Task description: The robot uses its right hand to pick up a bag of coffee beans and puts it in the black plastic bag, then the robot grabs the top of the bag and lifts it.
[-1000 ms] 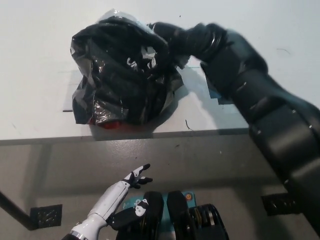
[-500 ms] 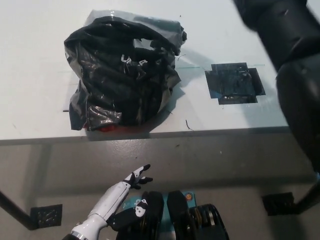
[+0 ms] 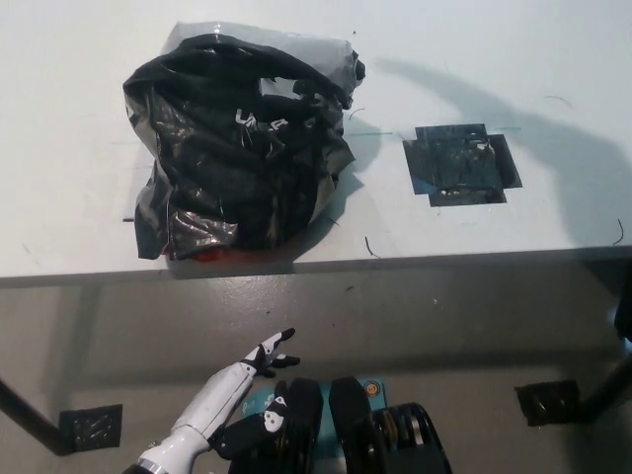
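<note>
Head view: the black plastic bag (image 3: 237, 148) sits crumpled on the white table (image 3: 79, 59), its glossy folds bunched into a mound and its mouth gaping toward the far side. A sliver of red (image 3: 212, 253) peeks out from under the bag's near edge, right at the table's front lip; whether that is the bag of coffee beans cannot be told, and no coffee bag is otherwise visible. To the right of the bag, well apart from it, a dark patch of tape (image 3: 460, 164) lies flat on the tabletop. A broad soft shadow (image 3: 513, 109) falls across the table beyond and to the right of that patch.

The right hand is out of the picture. The white left hand (image 3: 269, 353) hangs below the table's front edge, nearer than the bag and over the grey floor, fingers spread apart and holding nothing. On the floor, 1 dark square plate (image 3: 91, 427) lies to the left of that hand and another (image 3: 549, 403) lies far to its right.
</note>
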Tool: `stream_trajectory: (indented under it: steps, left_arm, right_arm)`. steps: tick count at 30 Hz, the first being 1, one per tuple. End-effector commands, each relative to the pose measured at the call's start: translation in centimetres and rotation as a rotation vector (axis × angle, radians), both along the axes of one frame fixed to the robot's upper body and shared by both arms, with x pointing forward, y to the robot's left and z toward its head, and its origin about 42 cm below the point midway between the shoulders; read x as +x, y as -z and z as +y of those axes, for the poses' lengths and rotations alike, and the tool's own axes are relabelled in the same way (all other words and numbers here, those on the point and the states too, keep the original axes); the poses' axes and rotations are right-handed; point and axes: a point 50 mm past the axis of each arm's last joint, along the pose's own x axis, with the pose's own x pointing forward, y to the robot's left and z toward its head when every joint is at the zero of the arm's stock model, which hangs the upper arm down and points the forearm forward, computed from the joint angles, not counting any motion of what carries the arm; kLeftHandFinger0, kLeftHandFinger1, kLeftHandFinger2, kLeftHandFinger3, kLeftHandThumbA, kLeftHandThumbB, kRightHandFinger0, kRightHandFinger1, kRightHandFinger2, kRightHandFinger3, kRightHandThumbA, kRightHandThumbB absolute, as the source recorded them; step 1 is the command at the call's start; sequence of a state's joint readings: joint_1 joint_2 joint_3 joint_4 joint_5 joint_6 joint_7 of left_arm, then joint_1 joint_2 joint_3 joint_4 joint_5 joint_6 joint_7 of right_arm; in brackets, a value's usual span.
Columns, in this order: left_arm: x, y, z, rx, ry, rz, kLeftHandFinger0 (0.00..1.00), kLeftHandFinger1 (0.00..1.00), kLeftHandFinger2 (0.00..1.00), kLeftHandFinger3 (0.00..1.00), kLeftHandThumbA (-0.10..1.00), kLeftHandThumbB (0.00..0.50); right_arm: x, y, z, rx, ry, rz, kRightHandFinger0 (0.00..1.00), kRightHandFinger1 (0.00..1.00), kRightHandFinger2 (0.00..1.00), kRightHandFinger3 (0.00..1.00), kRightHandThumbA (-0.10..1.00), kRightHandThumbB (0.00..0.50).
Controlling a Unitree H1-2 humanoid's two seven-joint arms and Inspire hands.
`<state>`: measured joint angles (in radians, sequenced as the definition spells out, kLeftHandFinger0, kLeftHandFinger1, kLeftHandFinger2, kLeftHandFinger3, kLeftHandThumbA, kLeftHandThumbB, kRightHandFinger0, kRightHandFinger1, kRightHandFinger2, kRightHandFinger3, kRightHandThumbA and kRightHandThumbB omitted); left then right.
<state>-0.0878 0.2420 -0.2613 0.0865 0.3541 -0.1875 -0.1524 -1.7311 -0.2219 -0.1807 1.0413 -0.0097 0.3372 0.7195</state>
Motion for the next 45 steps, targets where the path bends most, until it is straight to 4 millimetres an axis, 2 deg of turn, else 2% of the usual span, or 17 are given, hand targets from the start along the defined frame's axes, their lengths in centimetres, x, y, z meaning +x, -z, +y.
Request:
stream_trajectory:
  steps: [1,3,5,6,9,12,15,16,19,20,21,23,25,29,39,41,45]
  left_arm:
    - [0.1,-0.9,1.2,-0.024,-0.030,-0.044,0.84,0.85,0.86,1.00,0.35,0.310]
    - [0.5,-1.2,1.8,-0.078,-0.054,-0.045,0.87,0.90,0.95,1.00,0.56,0.288]
    - [0.7,-1.3,2.2,-0.111,-0.076,-0.051,0.90,0.97,1.00,1.00,0.68,0.279]
    - [1.2,-1.6,2.9,-0.159,-0.109,-0.063,1.00,1.00,1.00,1.00,0.85,0.300]
    - [1.9,-2.1,3.8,-0.217,-0.154,-0.082,1.00,1.00,1.00,1.00,1.00,0.337]
    - [2.8,-2.5,4.6,-0.262,-0.166,-0.106,1.00,1.00,1.00,1.00,1.00,0.345]
    - [3.9,-3.2,5.4,-0.281,-0.165,-0.136,1.00,1.00,1.00,1.00,1.00,0.424]
    - [4.2,-3.6,5.7,-0.289,-0.173,-0.143,1.00,1.00,1.00,1.00,1.00,0.486]
    - [4.3,-3.7,5.9,-0.324,-0.178,-0.134,1.00,1.00,1.00,1.00,1.00,0.500]
    - [4.2,-3.7,6.0,-0.335,-0.174,-0.129,1.00,1.00,1.00,1.00,1.00,0.499]
    - [4.2,-3.6,6.1,-0.342,-0.166,-0.134,1.00,1.00,1.00,1.00,1.00,0.486]
    - [4.1,-3.5,6.3,-0.346,-0.167,-0.131,1.00,1.00,1.00,1.00,1.00,0.476]
    - [4.0,-3.5,6.4,-0.340,-0.172,-0.130,1.00,1.00,1.00,1.00,1.00,0.474]
    - [3.8,-3.3,6.9,-0.324,-0.186,-0.132,1.00,1.00,1.00,1.00,1.00,0.448]
    - [2.6,-2.4,7.7,-0.336,-0.223,-0.125,1.00,1.00,1.00,1.00,1.00,0.449]
    - [2.6,-2.4,7.8,-0.334,-0.222,-0.123,1.00,1.00,1.00,1.00,1.00,0.433]
    - [1.2,-1.4,8.1,-0.329,-0.230,-0.088,1.00,1.00,1.00,1.00,1.00,0.428]
  right_arm:
    - [-11.6,-4.6,-7.1,-0.084,0.241,-0.707,1.00,1.00,1.00,1.00,1.00,0.461]
    - [-16.2,-2.5,-9.7,-0.062,0.255,-0.797,1.00,1.00,1.00,1.00,1.00,0.478]
    - [-18.5,-1.3,-10.9,-0.039,0.253,-0.831,1.00,1.00,1.00,1.00,1.00,0.474]
    - [-21.3,0.9,-13.0,-0.015,0.252,-0.878,1.00,1.00,1.00,1.00,1.00,0.474]
    - [-25.3,4.8,-15.7,-0.012,0.274,-0.941,1.00,1.00,1.00,1.00,1.00,0.464]
    - [-28.9,9.2,-17.9,-0.008,0.295,-0.956,1.00,1.00,1.00,1.00,1.00,0.489]
    - [-31.4,13.0,-18.2,0.044,0.269,-0.919,1.00,1.00,1.00,1.00,1.00,0.497]
    - [-33.1,16.1,-17.9,0.100,0.276,-0.888,1.00,1.00,1.00,1.00,1.00,0.499]
    - [-34.6,19.4,-17.8,0.139,0.274,-0.865,1.00,1.00,1.00,1.00,1.00,0.484]
    - [-35.1,20.6,-17.7,0.154,0.264,-0.858,1.00,1.00,1.00,1.00,1.00,0.441]
    - [-36.0,22.9,-17.6,0.180,0.267,-0.833,1.00,1.00,1.00,1.00,1.00,0.450]
    - [-36.9,25.2,-17.5,0.195,0.289,-0.768,1.00,1.00,1.00,1.00,1.00,0.498]
    - [-37.8,27.2,-16.9,0.194,0.310,-0.732,1.00,1.00,1.00,1.00,1.00,0.470]
    - [-38.1,29.8,-15.0,0.250,0.334,-0.603,1.00,1.00,1.00,1.00,1.00,0.500]
    - [-35.3,39.3,-12.9,0.217,0.403,-0.236,1.00,1.00,1.00,1.00,1.00,0.500]
    - [-34.9,40.2,-12.7,0.219,0.401,-0.217,1.00,1.00,1.00,1.00,1.00,0.449]
    - [-33.2,45.3,-11.6,0.222,0.446,-0.133,1.00,1.00,1.00,1.00,1.00,0.398]
